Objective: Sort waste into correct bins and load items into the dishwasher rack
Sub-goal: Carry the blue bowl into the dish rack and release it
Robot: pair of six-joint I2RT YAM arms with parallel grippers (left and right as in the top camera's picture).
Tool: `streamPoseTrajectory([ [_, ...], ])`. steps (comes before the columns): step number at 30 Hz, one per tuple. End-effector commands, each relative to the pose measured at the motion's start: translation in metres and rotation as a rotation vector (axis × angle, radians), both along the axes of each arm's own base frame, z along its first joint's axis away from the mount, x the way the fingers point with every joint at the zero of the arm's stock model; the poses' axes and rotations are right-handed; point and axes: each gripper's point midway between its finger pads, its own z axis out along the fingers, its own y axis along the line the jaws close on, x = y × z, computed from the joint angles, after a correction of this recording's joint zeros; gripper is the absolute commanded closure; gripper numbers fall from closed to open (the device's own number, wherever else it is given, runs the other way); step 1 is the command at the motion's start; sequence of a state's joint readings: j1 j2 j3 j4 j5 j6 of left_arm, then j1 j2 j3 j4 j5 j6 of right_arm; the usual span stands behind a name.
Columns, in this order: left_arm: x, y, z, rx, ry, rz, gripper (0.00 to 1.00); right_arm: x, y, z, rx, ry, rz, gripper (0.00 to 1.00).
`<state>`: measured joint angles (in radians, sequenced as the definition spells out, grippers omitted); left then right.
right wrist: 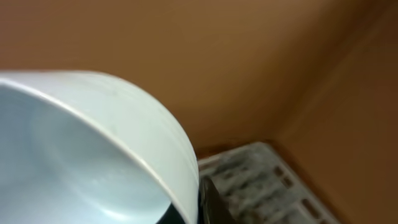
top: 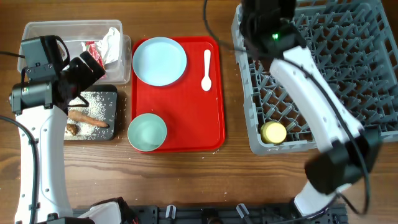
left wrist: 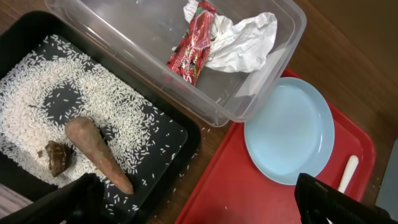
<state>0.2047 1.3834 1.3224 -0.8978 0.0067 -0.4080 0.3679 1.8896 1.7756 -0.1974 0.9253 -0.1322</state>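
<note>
Wood table (top: pixel 186 180): waste (left wrist: pixel 193 43) binned in clear tub (top: pixel 37 28) and black tray (top: pixel 112 90). Yellow cup (top: pixel 273 132) in rack (top: pixel 348 56). Right gripper (right wrist: pixel 194 202) looks pinched on white bowl (right wrist: pixel 93 155); left gripper (left wrist: pixel 208 202) spread, empty. Plate (top: pixel 159 60), green bowl (top: pixel 147 132), spoon (top: pixel 207 68) left.

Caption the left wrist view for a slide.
Waste sorted: carrot piece, brown lump and rice in the black tray; red wrapper and tissue in the clear tub.

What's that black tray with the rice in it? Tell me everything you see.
The black tray is shallow, rectangular and plastic-looking, lying flat on the table. White rice grains cover much of its floor, with a carrot piece and a small brown lump among them. It sits close beside the clear tub and the red tray.
</note>
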Motion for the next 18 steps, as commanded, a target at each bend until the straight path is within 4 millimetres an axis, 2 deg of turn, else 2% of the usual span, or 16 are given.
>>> streamPoseTrajectory([
  [1,0.002,-0.001,0.007,0.008,-0.02,-0.015,0.0,0.036,-0.046,-0.05,-0.397,0.266,-0.064,0.96],
  [4,0.002,-0.001,0.007,0.008,-0.02,-0.015,0.0,0.059,-0.048,-0.084,-0.586,0.389,-0.04,0.96],
  [9,0.002,-0.001,0.007,0.008,-0.02,-0.015,0.0,0.069,-0.046,-0.131,-0.616,0.468,-0.019,0.96],
  [13,0.002,-0.001,0.007,0.008,-0.02,-0.014,0.0,0.067,-0.031,-0.153,-0.6,0.508,0.02,0.96],
  [18,0.002,-0.001,0.007,0.008,-0.02,-0.015,0.0,0.05,-0.022,-0.189,-0.553,0.632,0.078,0.96],
])
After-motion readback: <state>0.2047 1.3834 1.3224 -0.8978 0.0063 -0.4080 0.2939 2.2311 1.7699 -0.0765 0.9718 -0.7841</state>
